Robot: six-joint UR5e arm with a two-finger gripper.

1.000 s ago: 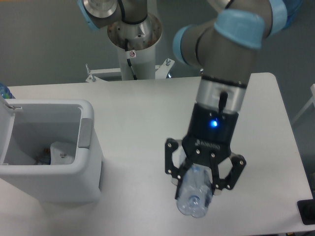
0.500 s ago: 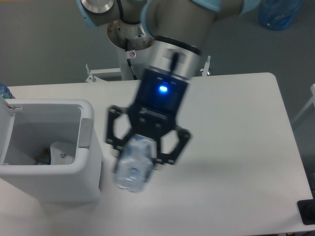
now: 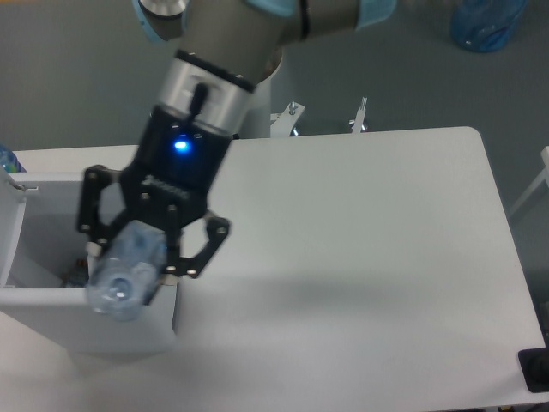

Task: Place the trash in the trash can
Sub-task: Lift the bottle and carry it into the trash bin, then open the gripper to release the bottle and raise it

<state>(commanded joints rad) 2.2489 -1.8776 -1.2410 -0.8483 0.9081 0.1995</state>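
Gripping bottle (image 3: pixel 126 273), hand (image 3: pixel 141 268), lettering unreadable.

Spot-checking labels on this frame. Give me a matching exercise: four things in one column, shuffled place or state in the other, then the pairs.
Things:
1. bottle
2. trash can
3. hand
4. table

Places or states:
A. lid up, at the left edge
B. clamped in the hand, above the bin's right rim
C. white, bare on its right half
D. shut on the bottle, blue light lit

Pairs: 1-B, 2-A, 3-D, 4-C
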